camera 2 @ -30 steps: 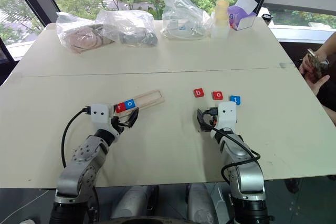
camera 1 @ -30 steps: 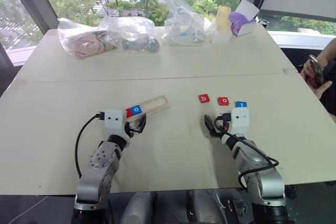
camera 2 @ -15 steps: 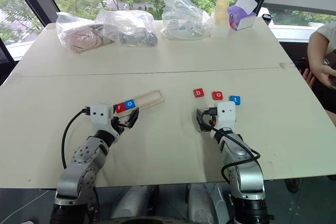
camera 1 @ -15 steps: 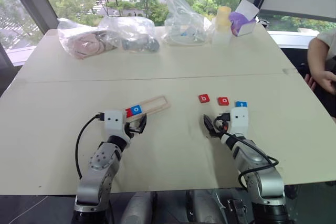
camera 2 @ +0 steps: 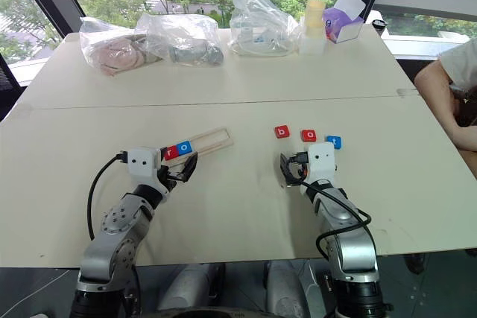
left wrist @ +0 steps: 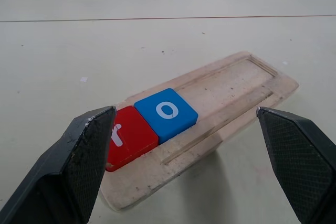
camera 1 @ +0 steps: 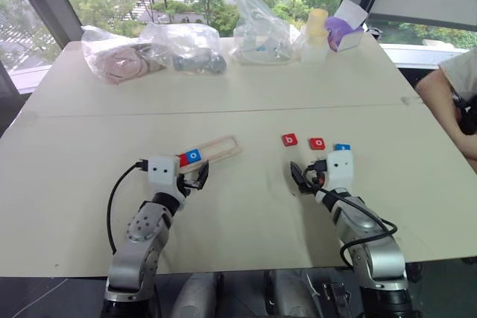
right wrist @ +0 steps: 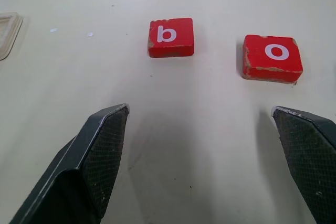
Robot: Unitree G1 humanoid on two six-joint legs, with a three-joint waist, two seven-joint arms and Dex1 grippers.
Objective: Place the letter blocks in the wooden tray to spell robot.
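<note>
Letter blocks sit in two groups on the pale table [camera 1: 246, 94] in front of me. A red r block [left wrist: 126, 136] and a blue o block [left wrist: 166, 110] lie side by side, touching, at the near end of the wooden tray [left wrist: 252, 85], which lies at an angle; the rest of its recess is bare. My left claw [left wrist: 189, 166] hovers just short of that end, fingers spread wide on either side of it, holding nothing. To the right, well apart from the tray, a red b block [right wrist: 170, 37], a red o block [right wrist: 272, 57] and a blue t block [camera 2: 333, 141] lie in a loose row. My right claw [right wrist: 210, 166] hangs just before the b and o, fingers also spread wide, empty. Bags [camera 1: 190, 48] of odds and ends line the far edge.
</note>
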